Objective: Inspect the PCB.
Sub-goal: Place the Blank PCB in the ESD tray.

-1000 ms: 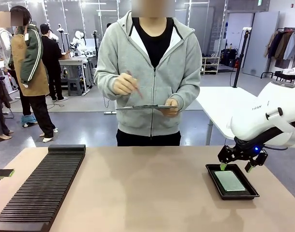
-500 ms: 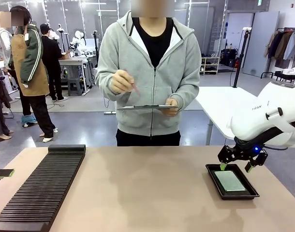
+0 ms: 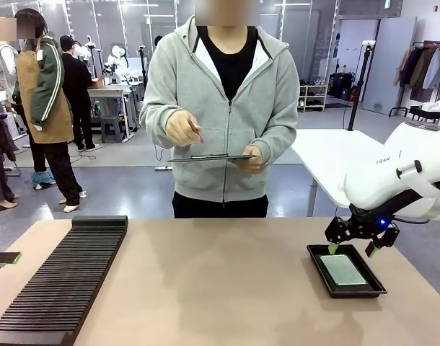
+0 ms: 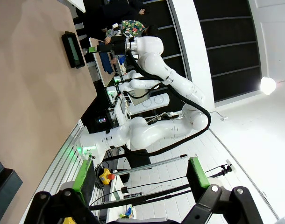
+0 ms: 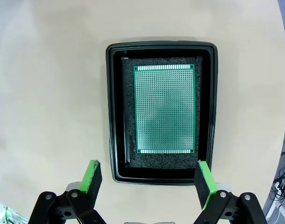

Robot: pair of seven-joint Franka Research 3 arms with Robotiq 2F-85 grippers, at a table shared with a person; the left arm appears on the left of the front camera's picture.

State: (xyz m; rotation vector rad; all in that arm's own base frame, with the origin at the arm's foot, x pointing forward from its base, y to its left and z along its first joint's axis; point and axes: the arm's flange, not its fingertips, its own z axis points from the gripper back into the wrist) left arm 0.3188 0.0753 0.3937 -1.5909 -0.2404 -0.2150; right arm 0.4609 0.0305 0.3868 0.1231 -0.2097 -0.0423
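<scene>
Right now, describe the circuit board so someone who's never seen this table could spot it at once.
Look to the robot's right end of the tan table, where a shallow black tray sits below the right claw. The PCB lies flat inside on dark foam: the one green rectangle, covered in a fine dotted grid.

The right arm has a glossy white rounded shell with grey lettering; its black end effector carries bright green pads and a blue light. The person wears a grey zip hoodie over black.
</scene>
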